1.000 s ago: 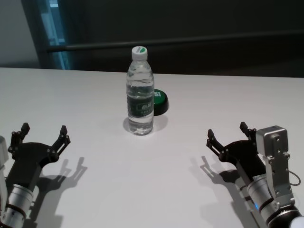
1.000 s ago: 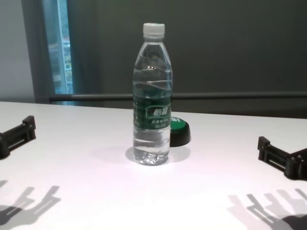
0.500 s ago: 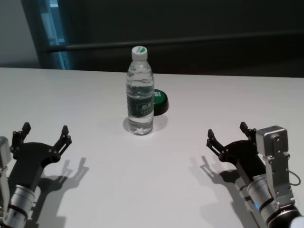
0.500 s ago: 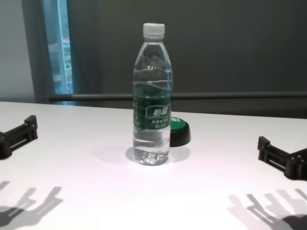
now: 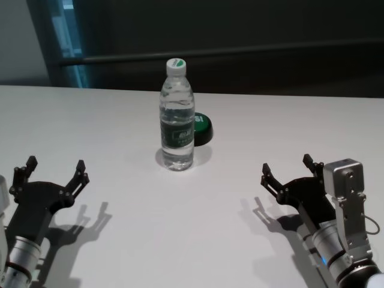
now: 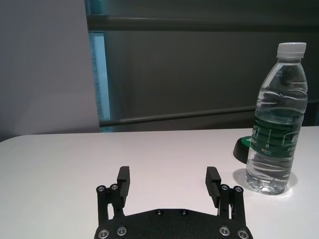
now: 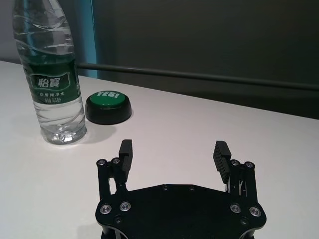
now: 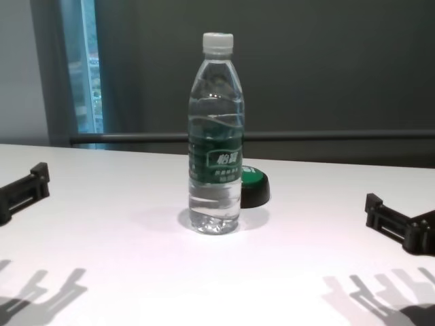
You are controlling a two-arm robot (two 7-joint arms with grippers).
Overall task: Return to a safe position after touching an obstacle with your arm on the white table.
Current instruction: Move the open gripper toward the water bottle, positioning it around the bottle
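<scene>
A plain indoor test room, like a lab or office. A wide white table (image 5: 198, 228) faces a dark wall (image 5: 252, 24) with a rail (image 5: 240, 51) and narrow window strip (image 5: 63, 36).

green-topped black push button (image 5: 201, 128) marked "YES!", horizontal rail (image 5: 240, 51) behind

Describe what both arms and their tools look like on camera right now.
Both tools are flat matte-black plates with small silver screws and two black ridged fingers. The left tool sits on a black wrist with a silver ringed segment. The right tool has a light-grey box housing with screws at its wrist, a thin dark cable looping off it, and a small blue light lower on the arm.
</scene>
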